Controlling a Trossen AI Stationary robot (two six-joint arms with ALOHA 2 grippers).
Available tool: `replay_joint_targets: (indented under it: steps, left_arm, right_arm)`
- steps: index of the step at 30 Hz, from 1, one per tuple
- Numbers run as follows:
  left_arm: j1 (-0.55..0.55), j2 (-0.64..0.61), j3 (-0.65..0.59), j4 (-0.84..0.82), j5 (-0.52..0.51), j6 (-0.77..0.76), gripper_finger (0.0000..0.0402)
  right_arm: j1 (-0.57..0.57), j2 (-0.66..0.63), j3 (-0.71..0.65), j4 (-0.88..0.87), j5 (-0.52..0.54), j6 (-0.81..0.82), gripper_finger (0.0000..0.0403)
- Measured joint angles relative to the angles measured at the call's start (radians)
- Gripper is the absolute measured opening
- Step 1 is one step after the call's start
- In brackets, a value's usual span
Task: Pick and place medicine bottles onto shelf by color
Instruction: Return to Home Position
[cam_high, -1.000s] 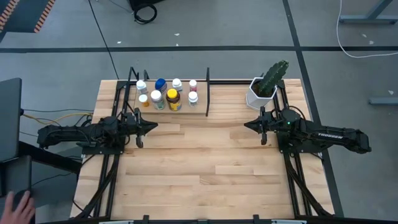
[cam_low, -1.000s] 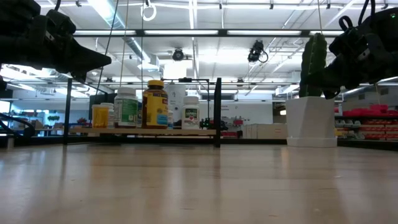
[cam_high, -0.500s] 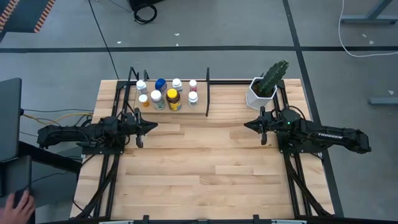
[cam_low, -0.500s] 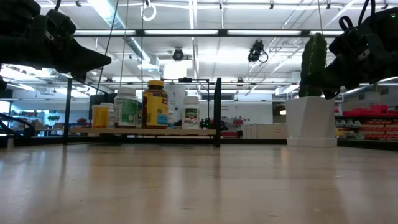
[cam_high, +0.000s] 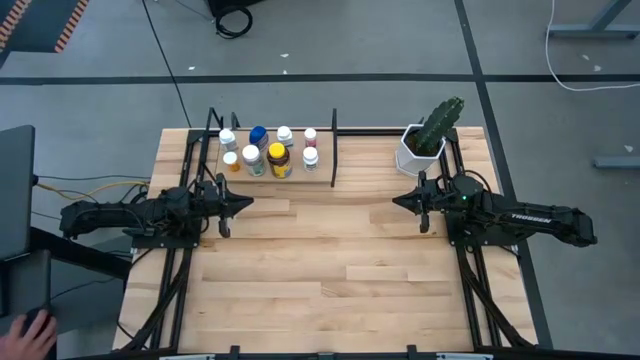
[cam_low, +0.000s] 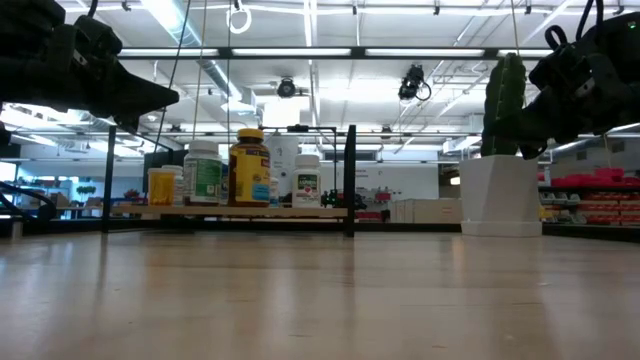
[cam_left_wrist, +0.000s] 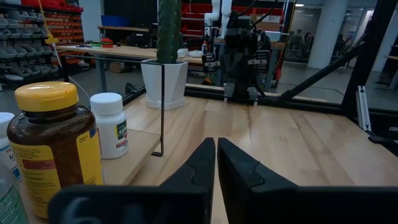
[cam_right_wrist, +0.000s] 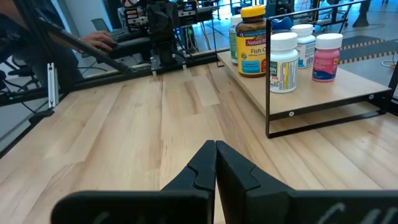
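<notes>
Nothing on the light plank surface has shifted in the last second. My two dark arms lie where they were, and every bottle stands as before. Only a person's hand, at the lower left corner of the high view, has moved slightly.

My left gripper hangs left of centre in the high view, just below the shelf. Its fingers are pressed together and hold nothing. My right gripper hangs right of centre, facing the left one, and is likewise closed and empty.

The flat light-wood shelf with thin black upright rods sits in the upper middle of the high view, left of centre. It carries the medicine bottles in two rows, and I count eight.

- **Upper row:** a white-capped bottle, a blue bottle, another white-capped one and a small pink bottle.
- **Lower row:** a small orange bottle, a white-capped bottle with a green label, a large amber bottle with a yellow lid and a white bottle at the end.

A white pot in the upper right holds a green cactus. It stands well apart from the shelf.
</notes>
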Motion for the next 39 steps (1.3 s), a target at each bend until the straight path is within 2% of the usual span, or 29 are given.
replay_joint_targets:
  steps: [6,16,27,39]
  left_arm:
    - [0.0,0.0,0.0,0.0,0.0,0.0,0.0019]
    - [0.0,0.0,0.0,0.0,0.0,0.0,0.0032]
    - [0.0,0.0,0.0,0.0,0.0,0.0,0.0019]
    - [0.0,0.0,0.0,0.0,0.0,0.0,0.0031]
  right_arm:
    - [0.0,0.0,0.0,0.0,0.0,0.0,0.0015]
    - [0.0,0.0,0.0,0.0,0.0,0.0,0.0015]
    - [0.0,0.0,0.0,0.0,0.0,0.0,0.0015]
    - [0.0,0.0,0.0,0.0,0.0,0.0,0.0015]
